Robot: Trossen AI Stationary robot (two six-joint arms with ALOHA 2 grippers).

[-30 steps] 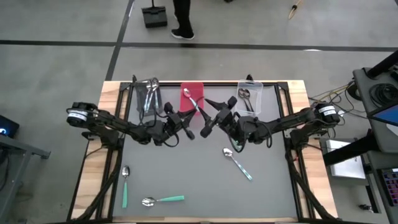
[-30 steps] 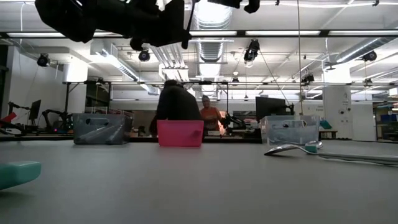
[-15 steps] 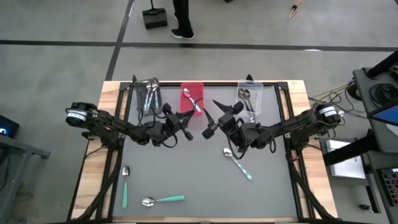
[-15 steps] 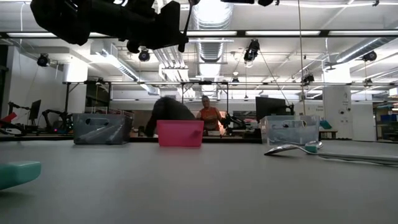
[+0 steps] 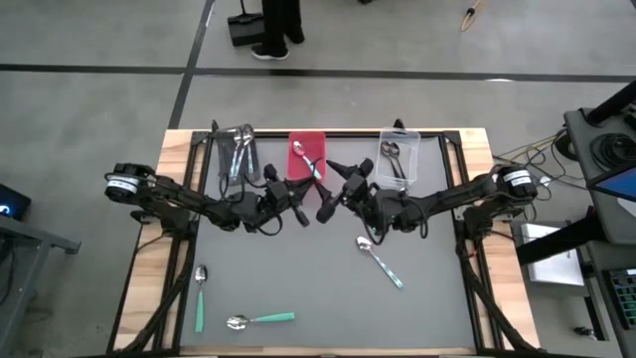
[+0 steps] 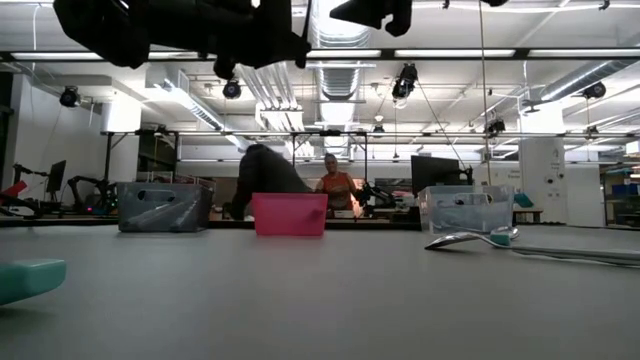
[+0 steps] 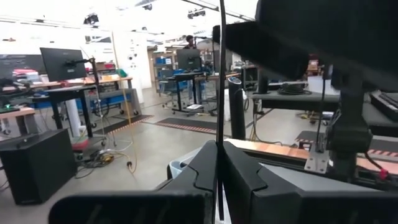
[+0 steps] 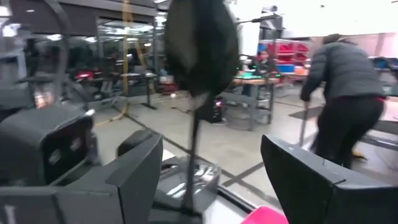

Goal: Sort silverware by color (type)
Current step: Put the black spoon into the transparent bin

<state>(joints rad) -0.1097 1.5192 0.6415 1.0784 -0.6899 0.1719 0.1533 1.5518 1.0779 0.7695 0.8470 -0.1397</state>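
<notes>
My left gripper [image 5: 301,201] is above the table's middle, shut on a black spoon that stands upright with its bowl [image 8: 202,43] on top. My right gripper [image 8: 211,143] faces it from the right, open. Its fingers stand on either side of the spoon's handle [image 8: 194,143] without touching it. Three teal-handled spoons lie flat on the mat [image 5: 380,261], [image 5: 200,298], [image 5: 260,319]. A grey bin [image 5: 238,151] holds silver spoons. A red bin [image 5: 306,149] holds a spoon leaning out over its near edge. A clear bin [image 5: 397,154] holds dark ones. My left gripper pinches the black spoon's thin handle [image 7: 219,124] between its two shut fingers. The fingers come about level from the table's left and lie across the handle. The spoon stands upright, bowl up, lifted clear of the table.
The three bins stand in a row along the far edge of the grey mat [image 5: 298,278]. Both arms meet just in front of the red bin. Beyond the table a person [image 6: 262,175] bends over.
My right gripper drew back a little toward the table's right, then came back toward the left gripper and the black spoon, sinking slightly. The left gripper has kept the spoon in place.
</notes>
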